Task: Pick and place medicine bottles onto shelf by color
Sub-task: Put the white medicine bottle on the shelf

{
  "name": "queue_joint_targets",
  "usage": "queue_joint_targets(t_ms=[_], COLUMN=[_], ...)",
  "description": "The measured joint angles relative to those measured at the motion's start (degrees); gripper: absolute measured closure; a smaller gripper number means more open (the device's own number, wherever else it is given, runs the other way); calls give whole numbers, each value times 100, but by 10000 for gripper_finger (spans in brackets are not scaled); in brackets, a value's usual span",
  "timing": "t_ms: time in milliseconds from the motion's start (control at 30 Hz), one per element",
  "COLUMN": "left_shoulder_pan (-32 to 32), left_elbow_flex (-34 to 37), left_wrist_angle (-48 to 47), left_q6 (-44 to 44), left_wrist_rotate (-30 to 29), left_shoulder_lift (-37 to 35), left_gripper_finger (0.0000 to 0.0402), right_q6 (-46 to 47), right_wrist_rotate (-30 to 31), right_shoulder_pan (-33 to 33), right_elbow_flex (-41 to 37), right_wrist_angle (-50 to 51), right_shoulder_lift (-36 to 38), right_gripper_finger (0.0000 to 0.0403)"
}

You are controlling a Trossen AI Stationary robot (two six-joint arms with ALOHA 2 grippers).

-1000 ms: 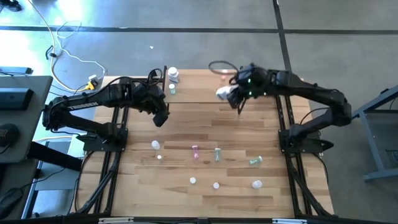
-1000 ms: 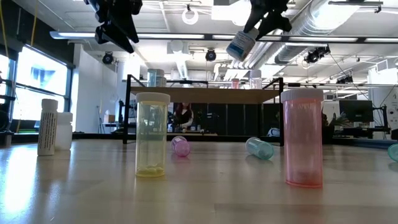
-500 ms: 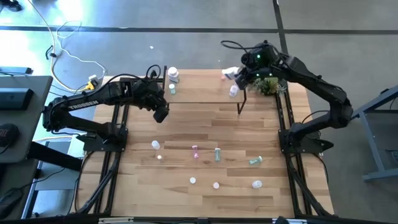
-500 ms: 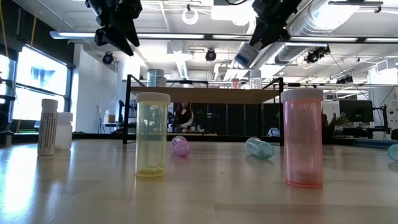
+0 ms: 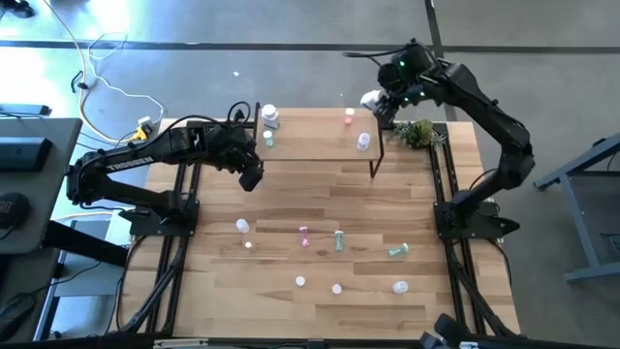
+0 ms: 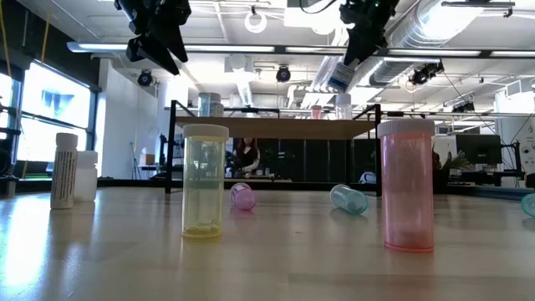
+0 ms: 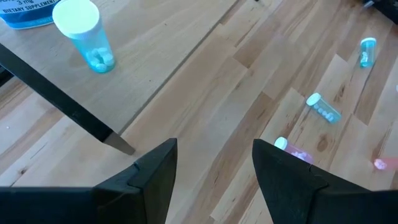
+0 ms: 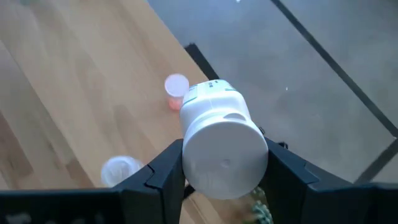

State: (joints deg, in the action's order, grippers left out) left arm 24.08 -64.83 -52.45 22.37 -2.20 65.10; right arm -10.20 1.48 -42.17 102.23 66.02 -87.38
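My right gripper (image 5: 378, 100) hangs over the far right corner of the shelf (image 5: 315, 136), shut on a white medicine bottle (image 8: 221, 134), which the low view shows as the white bottle (image 6: 340, 77) high above the board. My left gripper (image 7: 214, 162) is open and holds nothing, in the air by the shelf's near left corner (image 5: 250, 177). On the shelf stand a white bottle (image 5: 269, 116), a blue one (image 7: 84, 34), a pink one (image 8: 176, 90) and a clear one (image 5: 363, 142). Several more bottles lie or stand on the tabletop (image 5: 338, 239). My right gripper pinches the white bottle's round sides (image 8: 191, 152) between its two fingers, near the end closest to the wrist. The fingers slant down from above. The bottle is lifted clear and hangs tilted below them, pointing on past the fingertips.
A green plant sprig (image 5: 417, 132) lies just right of the shelf's far right corner, under my right arm. The shelf's black legs (image 5: 375, 167) stand at its near corners. In the low view a yellow vial (image 6: 205, 180) and a pink vial (image 6: 407, 184) stand close to the table's near edge.
My right gripper has carried the white bottle from above the shelf's right part toward the table's far right, rising a little and rolling its wrist; the bottle stays in the hold and clear of the shelf.
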Motion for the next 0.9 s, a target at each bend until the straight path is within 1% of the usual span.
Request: queue_joint_targets(t_ms=[200,533,800,900], left_shoulder_pan=[0,0,-2,-2], left_elbow_flex=[1,1,-1,0], left_wrist_angle=[0,-2,-2,-2], left_q6=[0,0,15,15], left_wrist_rotate=[0,0,0,0], left_shoulder_lift=[0,2,2,2], left_gripper_finger=[204,204,204,204], right_q6=[-311,-1014,-1226,-1309], right_wrist_rotate=[2,3,8,157], right_shoulder_pan=[16,70,87,87], right_elbow_flex=[347,374,374,374], right_wrist_angle=[600,824,806,804], right_shoulder_lift=[-345,-737,-1026,-1135], right_gripper_finger=[248,248,248,245])
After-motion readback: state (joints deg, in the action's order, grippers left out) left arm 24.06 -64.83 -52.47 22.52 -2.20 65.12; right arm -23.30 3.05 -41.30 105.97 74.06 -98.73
